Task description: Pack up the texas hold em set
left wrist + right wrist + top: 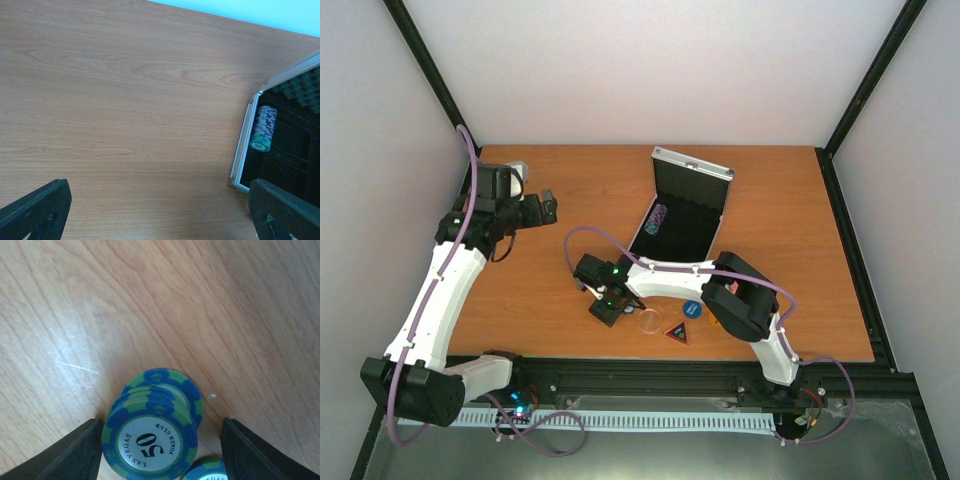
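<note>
Left arm bent up from its base at the near-left corner. Left hand (548, 208) over the far-left part of the tabletop (530, 300), pointing right toward the case (685, 225). Its fingers (35, 210) spread wide, with only bare wood between them.

Right arm folded back on itself: up from the near-right base, elbow near the front edge, forearm stretched leftward in front of the case. Right hand (605, 306) tipped down at the tabletop, well left of the elbow. Spread either side of a leaning stack of blue-and-green chips (150, 440), top face marked 50. One finger (75, 452) just beside or touching the stack, cannot tell which; the other clear of it. Not pinching.

Counted:
- One silver case, open, toward the back of the tabletop, lid (692, 165) upright at its far side, black lining inside.
- One row of chips (263, 127) lying on its side just inside the case's left wall.
- One stack between the right fingers, its chips too blurred to count.
- One more chip (207, 472) at the lower edge of the wrist view, just beside that stack.
- One blue round button (692, 309), one triangular button (677, 333), dark with a red edge, and one clear round disc (647, 322), all three on the tabletop between right hand and elbow, near the front edge.
</note>
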